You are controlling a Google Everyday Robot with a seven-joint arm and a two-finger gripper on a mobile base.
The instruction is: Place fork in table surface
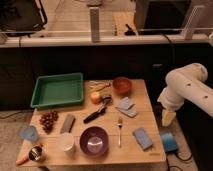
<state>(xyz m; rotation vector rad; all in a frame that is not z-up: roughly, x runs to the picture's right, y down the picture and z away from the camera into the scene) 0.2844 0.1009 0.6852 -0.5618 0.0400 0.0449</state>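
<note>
Camera view: claw (pixel 168 118), seemingly spread, beside slatted tabletop (pixel 140 120).

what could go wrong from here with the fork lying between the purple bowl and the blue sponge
1. The fork lies flat and thin on the table surface; the open pincer, hanging beyond the table's right edge, may slip off it.
2. The purple bowl and blue sponge sit close on either side, so a reach from the right could bump the sponge.
3. The black-handled utensil lies nearby and might be grabbed instead.
</note>
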